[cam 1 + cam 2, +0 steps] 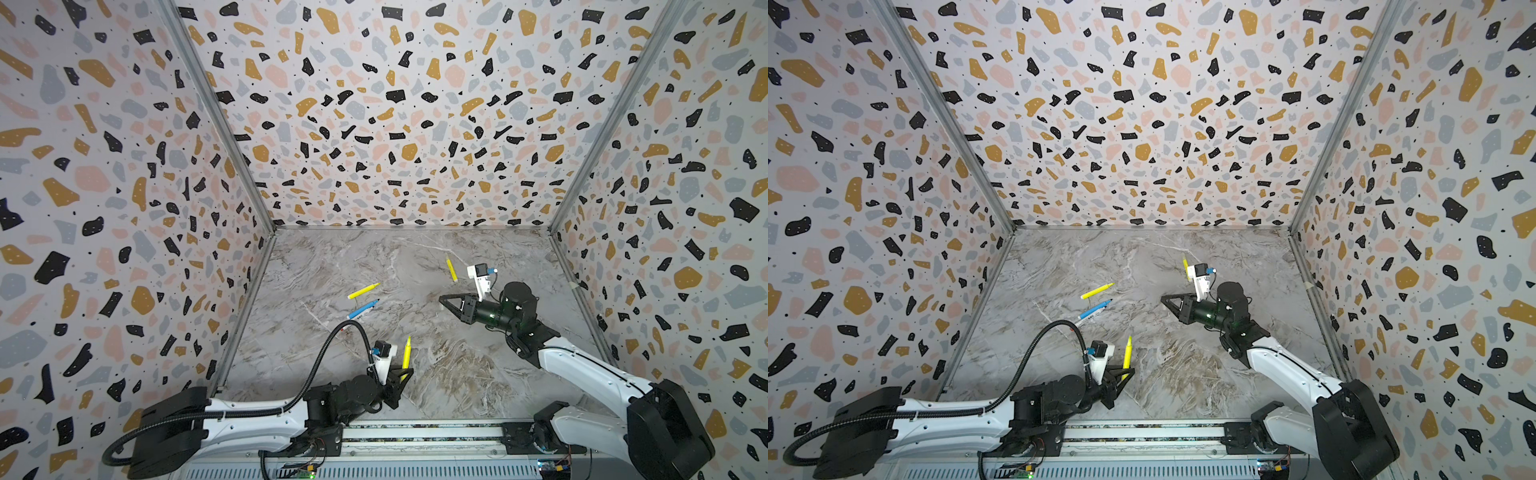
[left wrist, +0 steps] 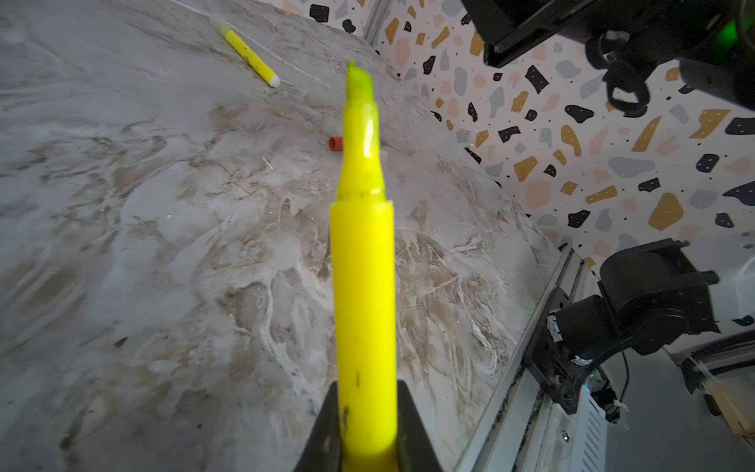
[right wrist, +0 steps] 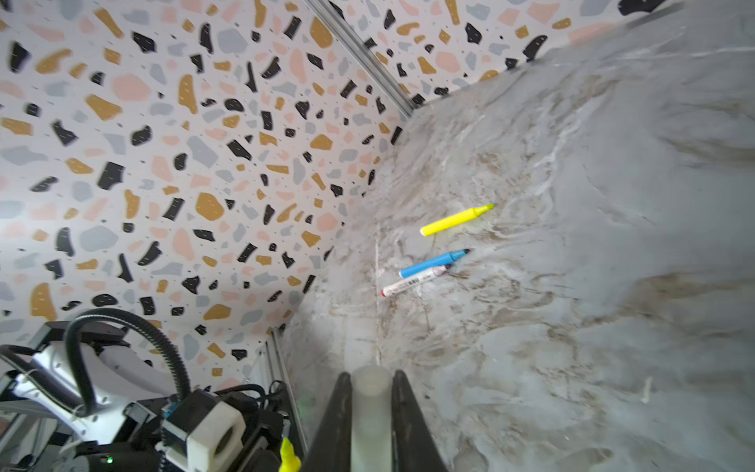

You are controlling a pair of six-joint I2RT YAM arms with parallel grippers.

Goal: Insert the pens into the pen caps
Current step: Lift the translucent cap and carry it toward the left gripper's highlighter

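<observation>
My left pincer (image 1: 406, 372) is pinching a yellow pen (image 2: 363, 286), my right pincer (image 1: 444, 299) a clear cap (image 3: 371, 408); I am lining them up straight, slowly.

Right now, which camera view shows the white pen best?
Right wrist view: the white pen lies whole, beside the blue pen. Both top views show it tiny and faint; the left wrist view misses it.

Probably a robotics lab cell: terrazzo-print walls (image 1: 104, 187) box in a marble-look tabletop (image 1: 436, 374) behind a base rail (image 1: 415, 434).
</observation>
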